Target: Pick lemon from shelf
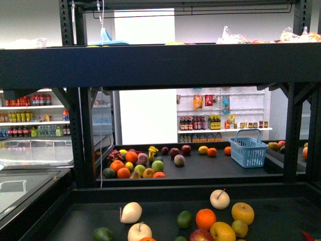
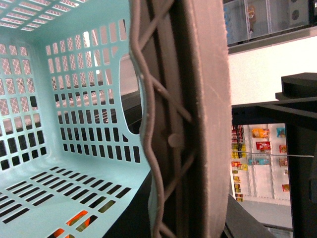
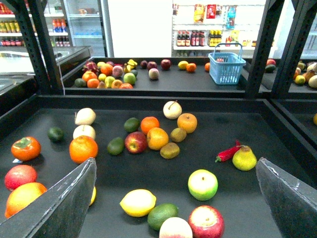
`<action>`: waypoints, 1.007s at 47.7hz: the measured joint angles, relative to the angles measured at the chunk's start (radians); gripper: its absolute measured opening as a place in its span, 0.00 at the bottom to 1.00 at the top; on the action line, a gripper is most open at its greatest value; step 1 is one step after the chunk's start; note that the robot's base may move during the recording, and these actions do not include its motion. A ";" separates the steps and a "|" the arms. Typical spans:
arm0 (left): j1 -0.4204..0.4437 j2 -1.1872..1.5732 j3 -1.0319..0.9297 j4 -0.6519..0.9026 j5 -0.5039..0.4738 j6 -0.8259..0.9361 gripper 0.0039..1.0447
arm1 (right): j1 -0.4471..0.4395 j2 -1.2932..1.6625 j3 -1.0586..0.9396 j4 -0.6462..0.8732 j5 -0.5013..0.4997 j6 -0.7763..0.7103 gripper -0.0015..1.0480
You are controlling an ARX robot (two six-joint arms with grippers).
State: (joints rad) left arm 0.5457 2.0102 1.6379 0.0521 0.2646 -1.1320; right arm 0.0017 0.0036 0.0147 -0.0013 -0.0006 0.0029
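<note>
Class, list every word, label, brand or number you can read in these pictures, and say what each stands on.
No text reads clearly in any view.
Bottles on the white wall shelves: labels too small to read.
Hanging packets above them: print blurred.
Blue basket: no print visible.

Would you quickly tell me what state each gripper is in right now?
Left gripper: cannot tell; only one finger shows, beside a teal basket.
Right gripper: open, empty, facing the lemon on the shelf.
</note>
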 joint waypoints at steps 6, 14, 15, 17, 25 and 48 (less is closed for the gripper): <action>0.003 -0.019 -0.023 0.000 -0.002 -0.005 0.15 | 0.000 0.000 0.000 0.000 0.000 0.000 0.93; -0.028 -0.109 -0.092 -0.036 0.031 0.074 0.14 | 0.000 0.000 0.000 0.000 0.000 0.000 0.93; -0.034 -0.124 -0.102 -0.044 0.039 0.086 0.14 | 0.000 0.000 0.000 0.000 0.000 0.000 0.93; -0.048 -0.156 -0.120 -0.066 0.062 0.116 0.14 | 0.000 0.000 0.000 0.000 0.000 0.000 0.93; -0.135 -0.296 -0.211 -0.157 0.156 0.261 0.13 | 0.000 0.000 0.000 0.000 0.000 0.000 0.93; -0.465 -0.473 -0.432 -0.257 0.274 0.615 0.13 | 0.000 0.000 0.000 0.000 0.000 0.000 0.93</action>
State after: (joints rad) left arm 0.0811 1.5372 1.2057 -0.2054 0.5381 -0.5171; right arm 0.0017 0.0036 0.0147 -0.0013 -0.0006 0.0029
